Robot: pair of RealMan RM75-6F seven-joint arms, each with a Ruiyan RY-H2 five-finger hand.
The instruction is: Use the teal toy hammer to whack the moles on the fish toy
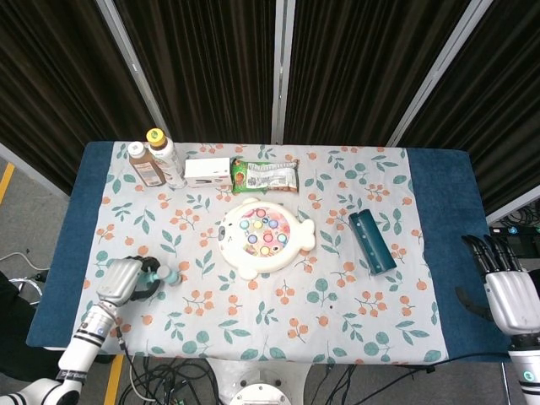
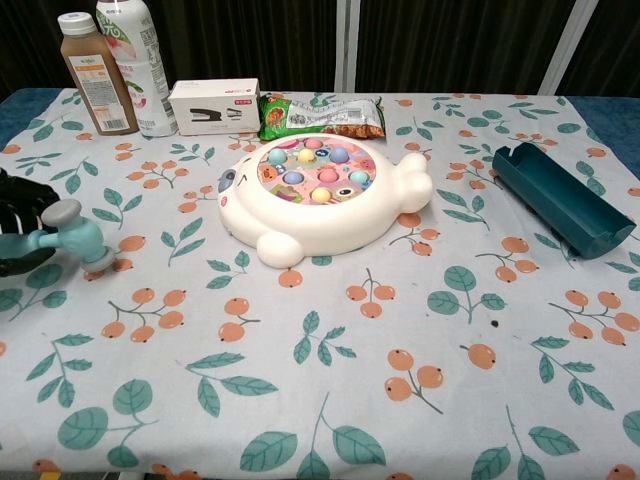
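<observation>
While the left hand (image 1: 123, 280) wraps its fingers around the handle of the teal plastic toy hammer (image 2: 72, 237) near the table's left edge, the white fish-shaped mole toy (image 2: 322, 196) sits mid-table, well apart. The right hand (image 1: 510, 292) hangs beyond the right edge, fingers extended side by side, holding nothing.

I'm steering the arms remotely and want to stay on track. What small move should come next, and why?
Probably carry the hammer rightward toward the fish toy. The left hand already holds the hammer near the table's left edge, well short of the toy's colored moles.
</observation>
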